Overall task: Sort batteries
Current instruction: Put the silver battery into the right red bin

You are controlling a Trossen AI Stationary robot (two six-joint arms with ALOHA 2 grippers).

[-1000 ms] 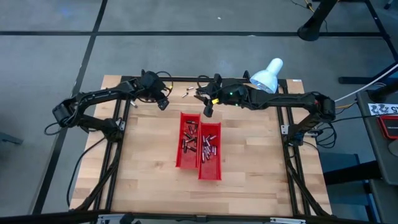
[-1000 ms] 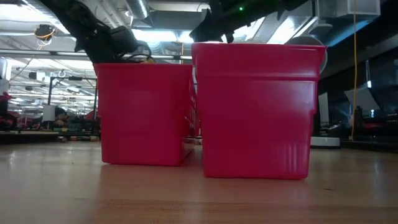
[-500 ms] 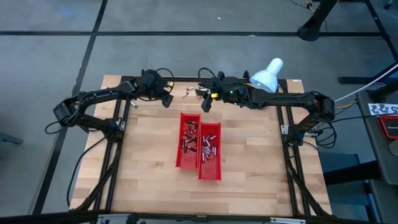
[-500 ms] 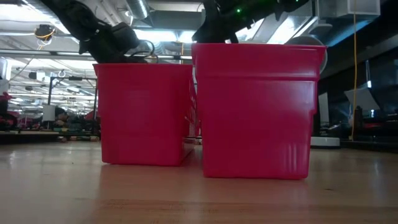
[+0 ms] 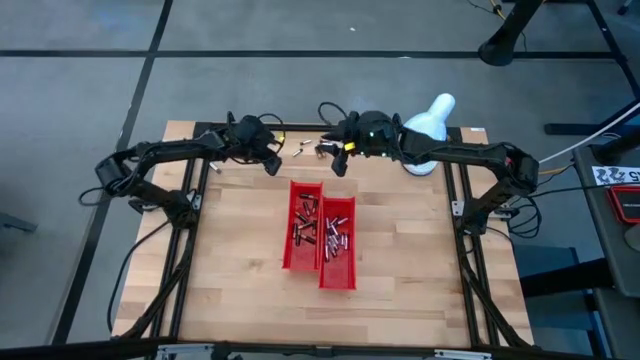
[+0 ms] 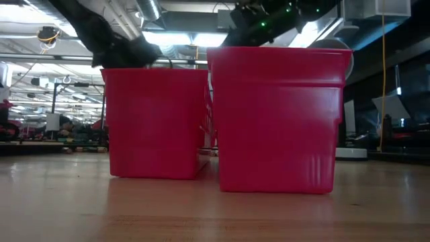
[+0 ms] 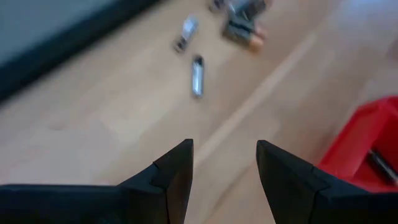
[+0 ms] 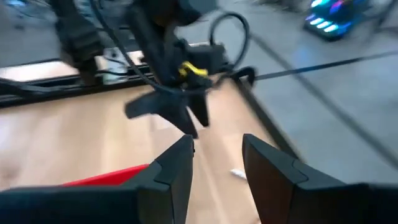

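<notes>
Red plastic first: we see two red trays side by side near the table's centre, the left tray (image 5: 303, 224) and the right tray (image 5: 337, 243), both holding batteries (image 5: 307, 228), small cylinders lying loose in each, dark in the left and silvery in the right. A few more loose batteries (image 7: 197, 76) lie on the bare wooden table (image 5: 230, 260) at about 12 o'clock from the trays, near the far edge, between the two grippers.

We find the left gripper (image 5: 271, 162) at roughly 11 o'clock from the trays, above the wood. In its wrist view the two dark fingers (image 7: 175, 171) stand apart with a clear gap and nothing between them; the loose batteries lie ahead of it, and a corner of a red tray shows to one side.

The right gripper (image 5: 338, 164) sits at about 12 o'clock from the trays, close to the loose batteries. Its fingers (image 8: 175, 168) are also parted, gripping nothing, with the left arm's gripper visible beyond them.

A white lamp (image 5: 432, 120) stands at 1 o'clock.
</notes>
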